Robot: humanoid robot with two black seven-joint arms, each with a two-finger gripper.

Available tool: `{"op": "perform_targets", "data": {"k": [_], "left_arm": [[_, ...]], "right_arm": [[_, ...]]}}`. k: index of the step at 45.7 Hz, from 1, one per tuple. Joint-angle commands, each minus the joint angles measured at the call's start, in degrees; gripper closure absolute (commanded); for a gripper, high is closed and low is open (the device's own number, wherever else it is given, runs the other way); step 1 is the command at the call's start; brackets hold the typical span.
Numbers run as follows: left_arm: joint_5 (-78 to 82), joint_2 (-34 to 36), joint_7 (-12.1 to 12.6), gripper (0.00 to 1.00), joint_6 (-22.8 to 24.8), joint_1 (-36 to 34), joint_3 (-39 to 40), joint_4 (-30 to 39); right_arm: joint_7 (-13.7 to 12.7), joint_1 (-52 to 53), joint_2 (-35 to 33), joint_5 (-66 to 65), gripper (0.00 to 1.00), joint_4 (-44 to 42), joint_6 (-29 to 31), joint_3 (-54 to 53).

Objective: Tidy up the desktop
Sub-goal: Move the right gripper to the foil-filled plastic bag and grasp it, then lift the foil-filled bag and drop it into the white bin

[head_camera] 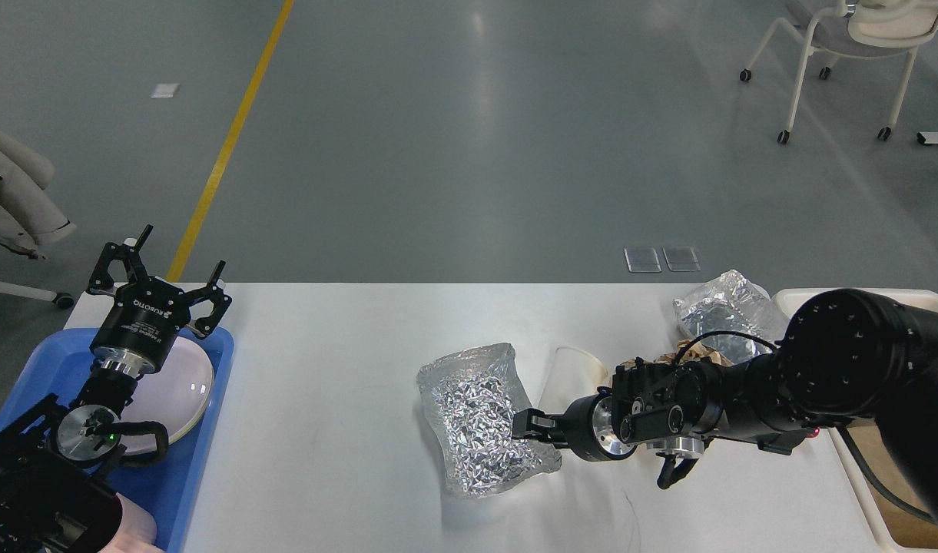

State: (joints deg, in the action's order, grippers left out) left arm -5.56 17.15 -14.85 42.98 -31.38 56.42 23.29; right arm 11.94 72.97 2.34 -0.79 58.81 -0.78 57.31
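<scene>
the white tabletop (346,430) spans the lower view, wider than all upon it. a blue tray (200,461) sits at its left edge holding a white plate (184,384); above it the left hand (169,269) hangs released, fingers spread. mid-tabletop lies a crinkled foil bag (476,415), the right hand (526,424) touching its right edge; whether it grips, i cannot tell. a second foil bag (718,311) lies far right.

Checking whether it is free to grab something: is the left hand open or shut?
Open. The left hand hangs above the blue tray, its fingers spread wide with nothing between them.
</scene>
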Motion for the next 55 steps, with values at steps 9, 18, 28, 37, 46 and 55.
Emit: {"op": "perform_targets", "data": {"k": [9, 18, 28, 37, 46, 55], "left_arm": [[0.03, -0.01, 0.0, 0.0, 0.0, 0.0, 0.0, 0.0], [0.03, -0.01, 0.0, 0.0, 0.0, 0.0, 0.0, 0.0], [0.03, -0.01, 0.0, 0.0, 0.0, 0.0, 0.0, 0.0], [0.03, -0.01, 0.0, 0.0, 0.0, 0.0, 0.0, 0.0], [0.03, -0.01, 0.0, 0.0, 0.0, 0.0, 0.0, 0.0], [-0.06, 0.08, 0.0, 0.0, 0.0, 0.0, 0.09, 0.0]], "right_arm": [[-0.08, -0.99, 0.29, -0.08, 0.64, -0.45, -1.76, -0.53], [-0.17, -1.43, 0.29, 0.0, 1.0, -1.5, -1.86, -1.06], [0.53, 2.26, -2.25, -0.26, 1.0, 1.48, -0.63, -1.32], [0.62, 9.72, -8.75, -0.52, 1.0, 9.21, 0.34, -0.8], [0.71, 28.52, -20.44, -0.7, 1.0, 19.59, 8.24, 1.49], [-0.34, 49.17, -30.99, -2.54, 1.0, 19.6, 26.25, 5.52]]}}
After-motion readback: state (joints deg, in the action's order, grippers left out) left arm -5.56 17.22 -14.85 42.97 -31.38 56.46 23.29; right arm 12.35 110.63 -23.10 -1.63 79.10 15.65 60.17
